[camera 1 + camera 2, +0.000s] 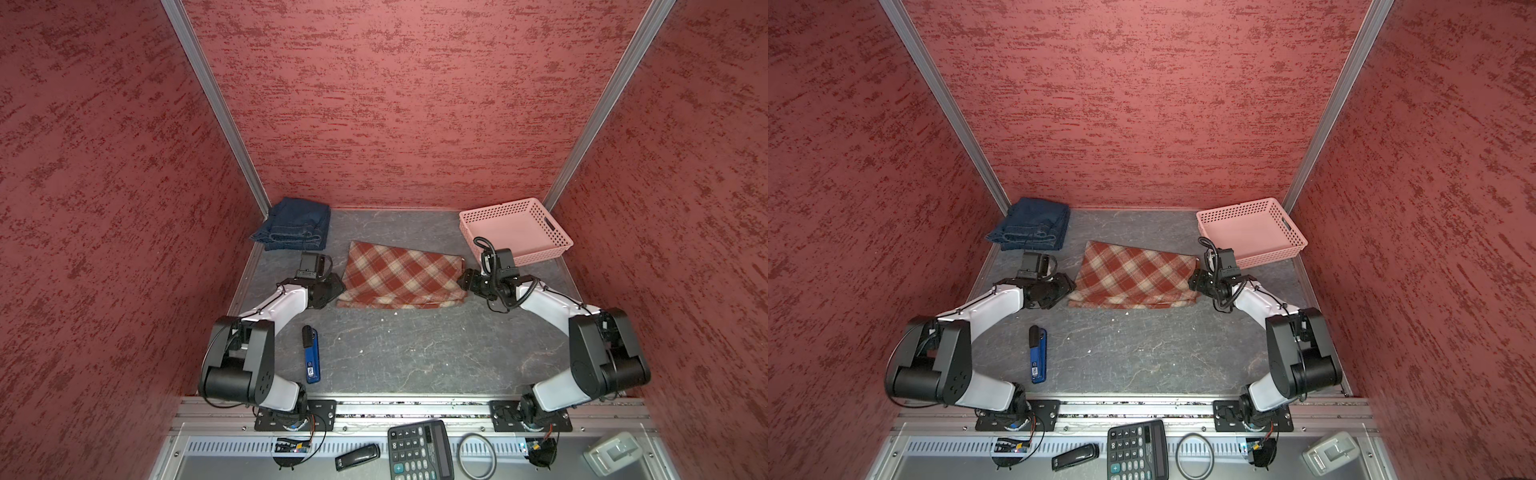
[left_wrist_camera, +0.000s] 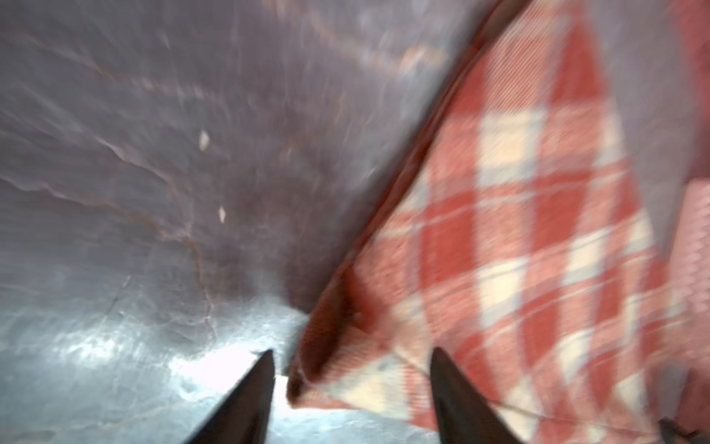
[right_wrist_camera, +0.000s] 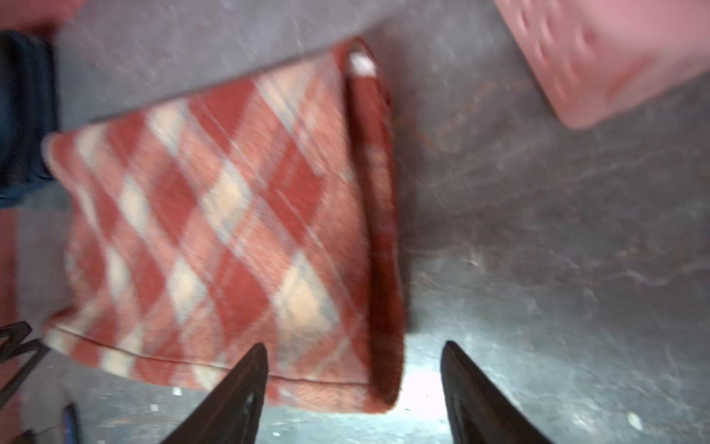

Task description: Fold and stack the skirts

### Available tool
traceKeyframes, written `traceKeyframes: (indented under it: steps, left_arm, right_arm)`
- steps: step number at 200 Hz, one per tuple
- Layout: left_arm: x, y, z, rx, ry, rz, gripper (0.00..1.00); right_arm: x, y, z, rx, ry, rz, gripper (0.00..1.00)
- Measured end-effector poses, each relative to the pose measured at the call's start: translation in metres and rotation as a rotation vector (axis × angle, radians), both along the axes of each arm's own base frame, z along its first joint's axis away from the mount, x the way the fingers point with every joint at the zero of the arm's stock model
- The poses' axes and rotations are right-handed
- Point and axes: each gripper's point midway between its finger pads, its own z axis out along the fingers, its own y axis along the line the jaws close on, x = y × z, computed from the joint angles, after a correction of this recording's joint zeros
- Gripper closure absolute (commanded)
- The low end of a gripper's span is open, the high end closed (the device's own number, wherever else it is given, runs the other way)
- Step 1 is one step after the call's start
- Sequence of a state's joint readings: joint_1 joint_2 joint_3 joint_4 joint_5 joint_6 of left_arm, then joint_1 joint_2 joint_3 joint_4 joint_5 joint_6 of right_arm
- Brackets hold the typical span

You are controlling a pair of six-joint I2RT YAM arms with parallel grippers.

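Left gripper (image 1: 338,287) and right gripper (image 1: 462,282), both agape, flank plaid skirt (image 1: 401,276) lying lengthwise between them; grey tabletop (image 1: 415,353), red walls (image 1: 374,104).

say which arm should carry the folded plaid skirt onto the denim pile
Left, likely: the left gripper is open at the end of the plaid skirt nearest the denim pile; the right gripper is at the opposite end, beside the basket.
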State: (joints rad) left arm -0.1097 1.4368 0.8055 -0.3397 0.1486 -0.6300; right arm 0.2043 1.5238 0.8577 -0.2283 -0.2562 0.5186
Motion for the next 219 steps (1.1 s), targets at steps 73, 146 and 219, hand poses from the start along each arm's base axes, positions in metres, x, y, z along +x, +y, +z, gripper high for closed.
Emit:
traceKeyframes:
  steps: [73,146,219]
  left_arm:
    - [0.06,-0.006,0.018,0.1,-0.066,-0.094,0.22]
    - [0.061,-0.018,-0.046,0.164,0.096,-0.215,0.3]
    - [0.072,-0.032,-0.052,0.22,0.1,-0.286,0.6]
  right_arm:
    - [0.001,0.01,-0.024,0.137,0.074,-0.046,0.21]
    - [0.001,0.007,-0.044,0.194,0.079,-0.06,0.31]
    - [0.02,0.019,-0.047,0.255,-0.001,0.015,0.43]
